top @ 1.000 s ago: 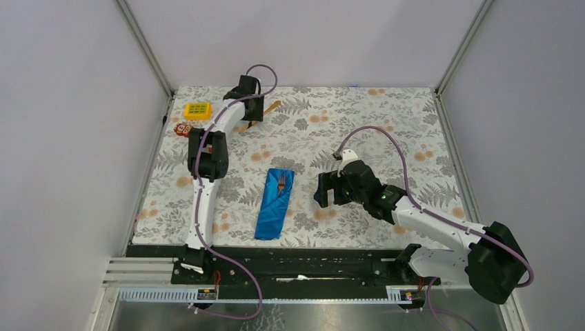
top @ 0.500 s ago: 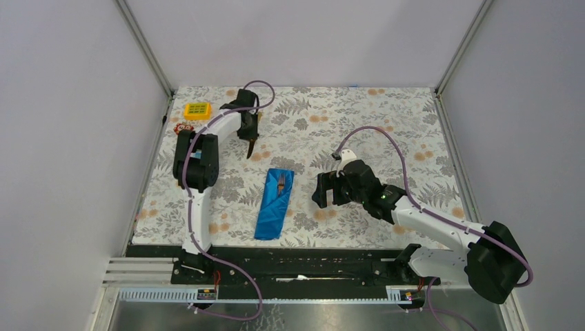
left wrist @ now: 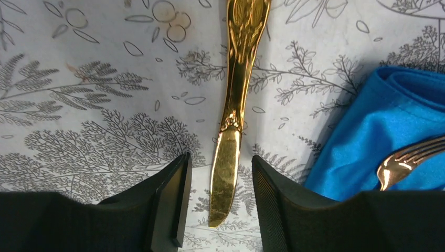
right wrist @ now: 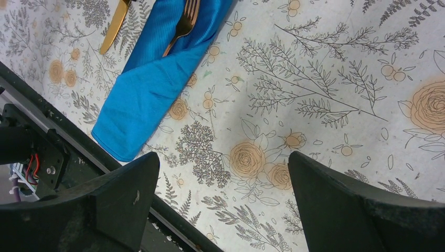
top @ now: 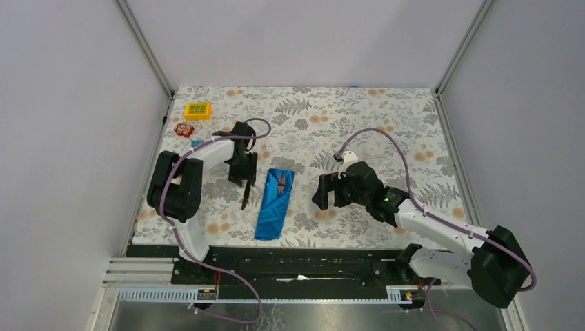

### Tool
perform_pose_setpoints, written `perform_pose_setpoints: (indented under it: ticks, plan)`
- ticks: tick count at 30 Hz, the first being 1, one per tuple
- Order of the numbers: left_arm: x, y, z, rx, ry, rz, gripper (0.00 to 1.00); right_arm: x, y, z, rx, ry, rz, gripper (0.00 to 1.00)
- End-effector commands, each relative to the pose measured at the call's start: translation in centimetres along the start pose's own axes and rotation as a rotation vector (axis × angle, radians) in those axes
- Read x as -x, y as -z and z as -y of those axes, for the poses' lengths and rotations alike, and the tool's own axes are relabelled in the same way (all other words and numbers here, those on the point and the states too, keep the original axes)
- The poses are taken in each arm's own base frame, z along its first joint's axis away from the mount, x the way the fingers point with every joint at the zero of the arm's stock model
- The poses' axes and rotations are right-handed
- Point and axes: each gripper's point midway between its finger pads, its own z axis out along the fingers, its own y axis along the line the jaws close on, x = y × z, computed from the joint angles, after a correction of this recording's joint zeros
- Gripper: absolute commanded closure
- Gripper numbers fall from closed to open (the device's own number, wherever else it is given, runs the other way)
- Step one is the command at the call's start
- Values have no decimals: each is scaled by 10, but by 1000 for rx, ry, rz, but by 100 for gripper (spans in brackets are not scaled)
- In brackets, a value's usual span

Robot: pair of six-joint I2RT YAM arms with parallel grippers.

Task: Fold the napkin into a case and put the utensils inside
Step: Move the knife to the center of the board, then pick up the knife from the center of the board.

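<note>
on the floral table, our left claw hovers half open over the gold knife, whose blade sits between the jaws with a gap on each side. just right of the knife, not touching it, we see the blue napkin case, a narrow folded strip with the gold fork resting on its far end. further right, our right claw stands wide, holding nothing.

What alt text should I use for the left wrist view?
A gold knife points its blade tip between the two black fingers, with a gap on each side, over a floral tablecloth. At the right edge, a gold fork rests on the folded blue napkin.
</note>
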Motion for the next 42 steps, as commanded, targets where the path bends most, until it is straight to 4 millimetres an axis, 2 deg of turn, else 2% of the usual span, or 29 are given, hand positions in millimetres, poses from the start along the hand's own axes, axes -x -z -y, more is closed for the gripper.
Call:
perform_pose_setpoints:
  ticks: [1,2,4,9,14,20,24,28,34,39,42]
  plan:
    - [3,13,5,-28,-29,-45,46,13,5,-7,34,-6,50,0]
    - [17,17,6,-13,-43,-26,45,12,5,-6,31,-6,48,0]
    - [31,14,10,-20,-71,-31,41,12,4,-6,30,-7,45,0]
    - [44,-2,13,-9,-109,-109,44,14,6,-6,26,-4,54,0]
    - [37,-5,13,-14,-108,-133,44,16,9,-5,18,-2,67,0]
    - [9,-10,3,0,-137,-209,46,12,4,-5,21,-11,48,0]
    - [0,-18,-1,3,-173,-252,51,10,3,-4,19,-23,42,0]
    - [0,-32,-5,1,-197,-299,58,8,1,-4,18,-30,33,0]
    - [3,-45,-7,-10,-198,-325,80,9,-1,-4,14,-33,29,0]
    - [12,-30,-2,-32,-205,-275,98,7,-4,-4,15,-38,14,0]
    - [20,-10,-1,-32,-196,-215,100,5,-6,-5,16,-46,4,0]
